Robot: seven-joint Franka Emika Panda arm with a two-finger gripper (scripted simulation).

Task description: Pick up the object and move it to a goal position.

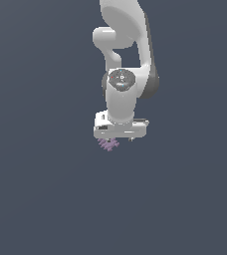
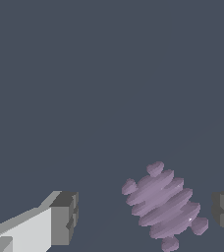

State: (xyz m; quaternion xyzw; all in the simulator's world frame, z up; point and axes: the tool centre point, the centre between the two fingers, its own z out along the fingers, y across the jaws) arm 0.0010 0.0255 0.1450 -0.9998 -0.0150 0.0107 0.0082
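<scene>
Gripper point(image 2: 146, 216) spread wide, straddling the purple object point(image 2: 162, 206). Looks light, rigid, spiky; best pinched across the ribbed middle.

The scene is taken in by the exterior view from a distance and from high up, the arm point(image 1: 128, 74) being seen steeply from above over a plain dark ground. The wrist view is set close behind the gripper point(image 2: 146, 219) and is aimed along its fingers. The purple object point(image 2: 163, 205) between the fingertips point(image 2: 65, 216) is shared by both views.
</scene>
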